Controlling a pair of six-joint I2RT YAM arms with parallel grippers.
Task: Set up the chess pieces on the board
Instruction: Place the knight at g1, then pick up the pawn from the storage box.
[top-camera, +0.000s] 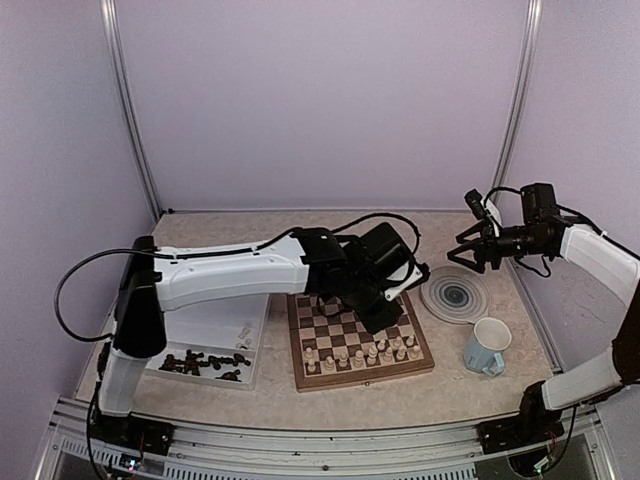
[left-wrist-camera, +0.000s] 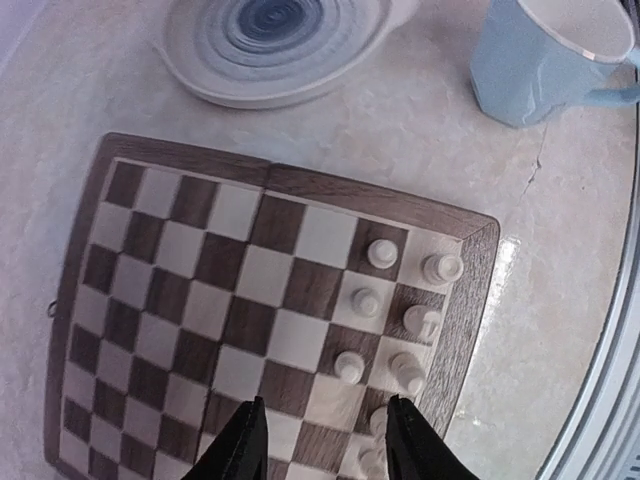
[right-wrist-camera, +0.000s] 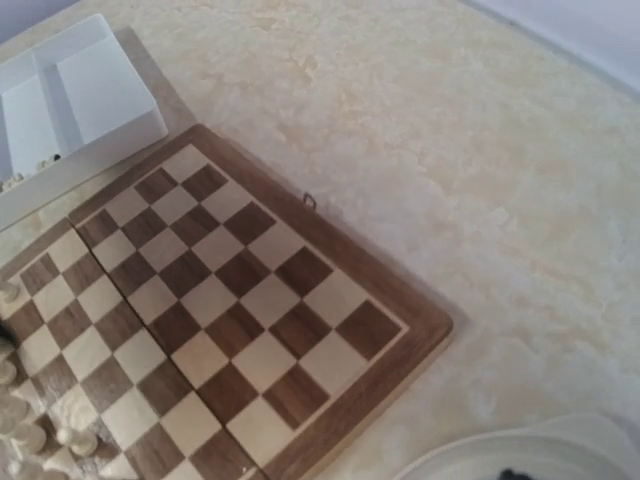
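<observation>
**Left gripper above the board, fingers parted, nothing held**

The left gripper (left-wrist-camera: 325, 425) hangs above the board (left-wrist-camera: 200, 300). Its fingers (left-wrist-camera: 245, 445) are partly open, with bare squares and a few pale pieces in view between them. The pale chess pieces (left-wrist-camera: 382, 253) stand in two files ahead of and beside the finger on the right of the wrist view. One shows next to that finger's inner face in the wrist view, and I cannot tell how far below the finger it stands or if it touches. The dark pieces (top-camera: 205, 362) lie in the white tray (top-camera: 225, 325), well behind the fingers, so I judge their side is not yet begun. The right gripper (top-camera: 478, 245) is wide open and empty, held high beside the board — probably to keep out of the way.
</observation>
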